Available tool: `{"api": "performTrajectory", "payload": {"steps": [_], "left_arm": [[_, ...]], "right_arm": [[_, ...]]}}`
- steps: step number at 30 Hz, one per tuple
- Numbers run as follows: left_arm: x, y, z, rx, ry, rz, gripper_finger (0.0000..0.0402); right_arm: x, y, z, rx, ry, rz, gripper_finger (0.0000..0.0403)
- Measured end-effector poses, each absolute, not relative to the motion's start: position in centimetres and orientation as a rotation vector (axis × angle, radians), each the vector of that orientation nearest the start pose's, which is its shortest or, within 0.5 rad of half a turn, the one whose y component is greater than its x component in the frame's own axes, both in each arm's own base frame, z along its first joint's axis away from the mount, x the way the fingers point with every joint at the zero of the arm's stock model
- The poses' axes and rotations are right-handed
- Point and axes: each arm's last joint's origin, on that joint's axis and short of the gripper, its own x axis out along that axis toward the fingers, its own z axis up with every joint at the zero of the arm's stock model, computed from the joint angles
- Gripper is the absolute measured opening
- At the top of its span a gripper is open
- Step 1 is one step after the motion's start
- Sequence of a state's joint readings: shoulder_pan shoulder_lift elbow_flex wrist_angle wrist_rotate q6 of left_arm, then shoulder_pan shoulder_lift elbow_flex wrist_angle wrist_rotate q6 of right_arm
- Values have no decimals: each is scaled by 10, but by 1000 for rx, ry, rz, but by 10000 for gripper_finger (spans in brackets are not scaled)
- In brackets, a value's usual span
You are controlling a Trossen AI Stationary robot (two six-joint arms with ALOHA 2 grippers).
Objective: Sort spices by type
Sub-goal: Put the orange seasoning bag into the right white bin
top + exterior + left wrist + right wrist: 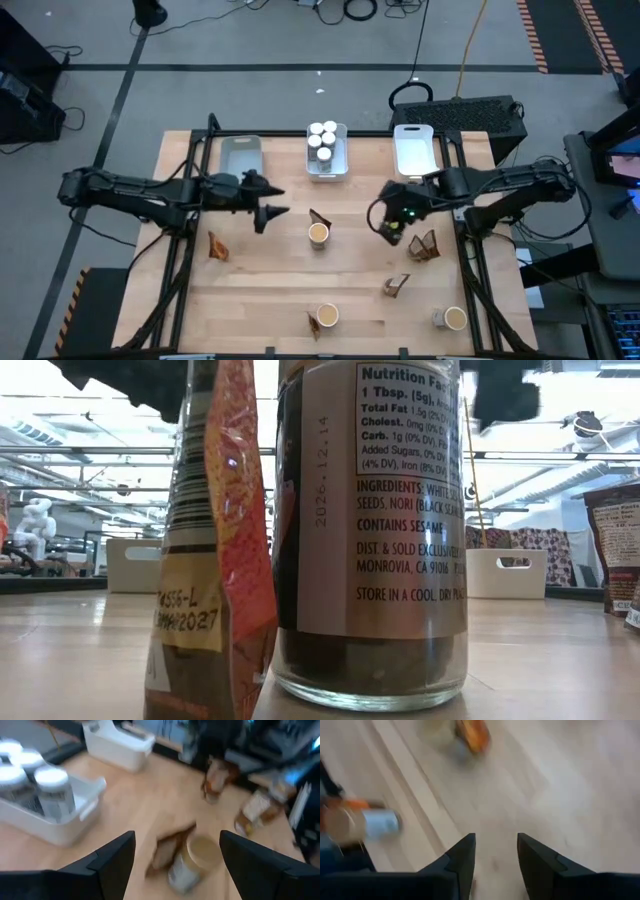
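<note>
The left arm reaches in from the table's left edge, stretched almost level toward the middle, and its left gripper (272, 200) hangs over bare wood just left of centre. Its fingers (107, 860) stand well apart with nothing between them; beyond them in the left wrist view lie a tan-topped tub (318, 233) and the brown pouch (320, 217) touching its far side.

The right arm comes in from the right edge, bent at the elbow, its wrist turned down toward the board. The right gripper (391, 232) points at the wood right of centre. Its fingers (462, 855) are parted by a narrow gap and hold nothing; only bare planks show between them.

Five white-capped jars (322, 136) stand together in the middle tray (342, 150) at the far edge. A grey tray (240, 156) sits to its left and a white tray (415, 150) to its right.

The other spices are scattered on the table: a pouch (217, 246) toward the left, two pouches (425, 246) just right of the right gripper, another pouch (395, 286) nearer, a tub with a pouch (323, 318) at the near middle, and a tub (452, 318) at the near right.
</note>
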State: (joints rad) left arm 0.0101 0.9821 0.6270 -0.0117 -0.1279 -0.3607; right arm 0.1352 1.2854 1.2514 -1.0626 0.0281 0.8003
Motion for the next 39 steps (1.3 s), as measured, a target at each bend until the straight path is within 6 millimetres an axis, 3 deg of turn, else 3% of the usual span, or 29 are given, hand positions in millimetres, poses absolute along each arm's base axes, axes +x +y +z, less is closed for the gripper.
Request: {"api": "performTrajectory", "payload": {"steps": [8,14,24,39], "left_arm": [[216,25,264,-379,271,239,292],[216,35,266,-398,241,261,292],[216,41,268,-429,218,262,292],[216,41,268,-430,220,262,292]], "right_arm": [[201,36,320,660,1252,-547,142],[196,36,314,640,1319,-615,142],[192,37,268,701,1416,-639,142],[187,45,216,805,1470,-598,142]]}}
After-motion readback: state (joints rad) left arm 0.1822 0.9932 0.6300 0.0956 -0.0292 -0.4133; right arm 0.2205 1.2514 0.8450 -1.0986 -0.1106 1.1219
